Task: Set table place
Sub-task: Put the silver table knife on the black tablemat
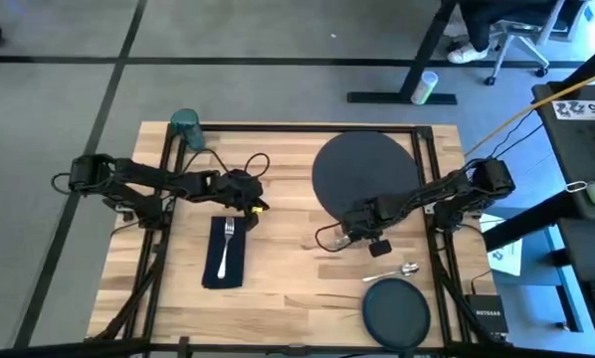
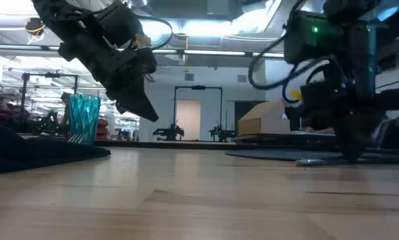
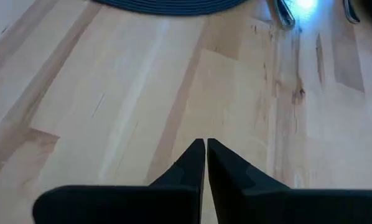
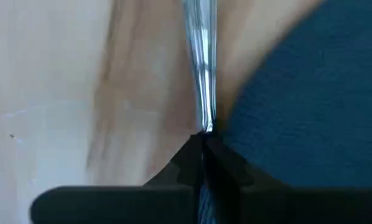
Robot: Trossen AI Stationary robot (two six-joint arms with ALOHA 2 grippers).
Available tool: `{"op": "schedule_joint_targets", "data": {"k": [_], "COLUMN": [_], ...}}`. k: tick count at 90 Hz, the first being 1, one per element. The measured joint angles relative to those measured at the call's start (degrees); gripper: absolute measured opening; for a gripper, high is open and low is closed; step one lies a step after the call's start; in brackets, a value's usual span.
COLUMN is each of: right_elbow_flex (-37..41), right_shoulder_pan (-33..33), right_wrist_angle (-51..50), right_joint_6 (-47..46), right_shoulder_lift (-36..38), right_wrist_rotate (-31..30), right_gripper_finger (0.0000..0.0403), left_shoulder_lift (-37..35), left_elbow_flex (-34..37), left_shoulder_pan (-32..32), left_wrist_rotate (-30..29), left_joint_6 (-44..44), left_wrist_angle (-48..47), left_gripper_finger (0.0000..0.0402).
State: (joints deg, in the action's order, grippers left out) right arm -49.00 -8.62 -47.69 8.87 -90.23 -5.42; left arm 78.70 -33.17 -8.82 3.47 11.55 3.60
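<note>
Right claw (image 4: 203, 144) pinches a silver utensil (image 4: 201, 74) — its end cut off; left claw (image 3: 206, 149) pressed together.

Utensil (image 4: 201, 68) in right hand (image 4: 203, 142): blurred, type unclear. Charger cut by edge.

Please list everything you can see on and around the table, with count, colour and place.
table: one, pale wood strips with black rails, centre.
charger: one, large dark grey round, far right part of the table.
plate: one, smaller dark round, near right corner.
napkin: one, navy, left of centre.
fork: one, silver, lying on the napkin.
spoon: one, silver, on the wood above the plate.
knife: one, silver, beside the charger's edge.
cup: one, teal, far left corner.
left gripper: dark, shut, raised above the wood just right of the napkin's far end.
right gripper: dark, shut on the knife at the charger's near edge.
</note>
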Motion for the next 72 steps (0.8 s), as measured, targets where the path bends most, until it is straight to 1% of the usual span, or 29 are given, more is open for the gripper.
{"op": "schedule_joint_targets", "data": {"k": [6, 17, 30, 41, 53, 65, 72], "right_elbow_flex": [-0.99, -2.20, -2.98, -3.21, -3.25, -2.78, -1.94], "right_shoulder_pan": [0.15, 0.19, -0.71, -1.96, -2.28, -2.12, -1.43], "right_wrist_angle": [-2.11, -1.86, -2.10, -2.07, -1.93, -1.25, 0.62], "right_joint_6": [0.70, 1.47, -0.30, -1.27, -1.39, -0.67, 0.63], "right_shoulder_lift": [-0.01, -0.03, -0.03, -0.03, -0.03, -0.01, -0.01], "right_wrist_rotate": [-1.60, -1.35, 3.00, 5.11, 4.83, 0.89, 1.66], "right_gripper_finger": [0.0000, 0.0000, 0.0000, 0.0000, 0.0000, 0.0002, 0.0007], "left_shoulder_lift": [0.00, 0.00, 0.00, -0.02, 0.00, -0.02, -0.02], "left_elbow_flex": [0.00, 0.00, 0.00, 0.00, 0.00, 0.00, 0.00], "left_shoulder_pan": [0.00, 0.02, 0.04, 0.04, 0.04, 0.05, 0.09], "left_wrist_rotate": [0.04, 0.02, 0.02, 0.04, 0.04, 0.04, 0.04], "left_joint_6": [0.02, 0.04, 0.23, 0.06, -0.08, -0.13, -0.13], "left_wrist_angle": [0.00, -0.07, -0.17, -0.17, -0.17, -0.18, -0.19], "left_gripper_finger": [0.0001, 0.0001, 0.0001, 0.0001, 0.0001, 0.0001, 0.0001]}}
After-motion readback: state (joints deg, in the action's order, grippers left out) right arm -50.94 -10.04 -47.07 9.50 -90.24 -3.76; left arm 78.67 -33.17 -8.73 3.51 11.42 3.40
